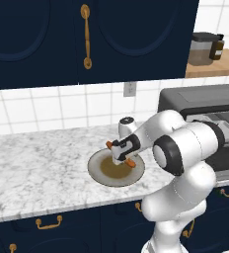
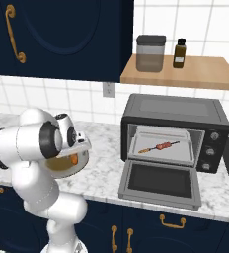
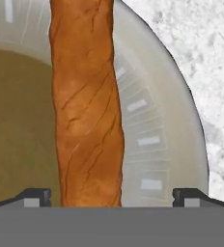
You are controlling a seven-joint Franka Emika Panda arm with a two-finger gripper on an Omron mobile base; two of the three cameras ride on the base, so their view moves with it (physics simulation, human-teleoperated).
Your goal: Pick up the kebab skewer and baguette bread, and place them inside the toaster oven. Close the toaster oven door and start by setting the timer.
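Orange-brown baguette (image 3: pixel 85 106) on a grey-rimmed, olive-centred plate (image 3: pixel 147 140); white-grey marbled counter (image 3: pixel 205 58).

- Plate (image 1: pixel 99 173) lies on the desk (image 1: pixel 37 163), at 9 o'clock of the toaster oven (image 2: pixel 175 111).
- Baguette (image 3: pixel 85 106) lies on the plate.
- Kebab skewer (image 2: pixel 158 146) lies inside the oven, behind the lowered toaster oven door (image 2: pixel 160 184).
- Shelf (image 2: pixel 185 74) at 12 o'clock above the oven carries a canister (image 2: pixel 150 53) and bottle (image 2: pixel 180 53).
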